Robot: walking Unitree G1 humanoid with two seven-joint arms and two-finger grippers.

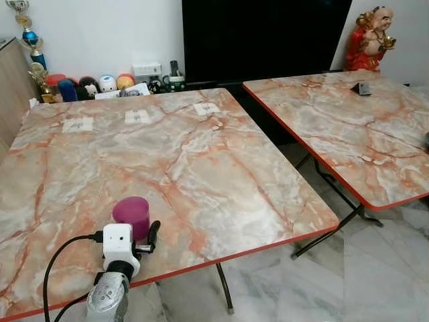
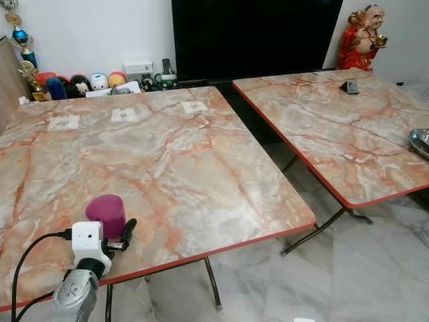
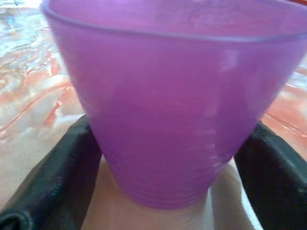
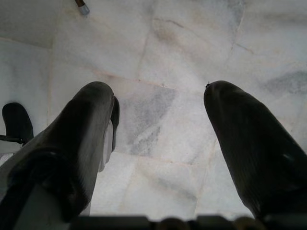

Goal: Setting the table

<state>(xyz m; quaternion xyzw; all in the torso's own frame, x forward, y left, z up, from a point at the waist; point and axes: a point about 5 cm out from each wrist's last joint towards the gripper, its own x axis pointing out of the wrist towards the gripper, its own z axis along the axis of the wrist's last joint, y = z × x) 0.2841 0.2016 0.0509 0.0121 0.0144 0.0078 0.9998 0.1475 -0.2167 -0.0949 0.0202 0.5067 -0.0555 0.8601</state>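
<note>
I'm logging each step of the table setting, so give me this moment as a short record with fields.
left gripper: over the near edge of the near table, fingers either side of the purple cup
purple cup: upright on the near table, rim at the top
right gripper: open, idle, pointing at the marble floor
paper labels: three in a row along the near table's far side
far table: small dark object near its far edge, metal dish at its right edge
</note>
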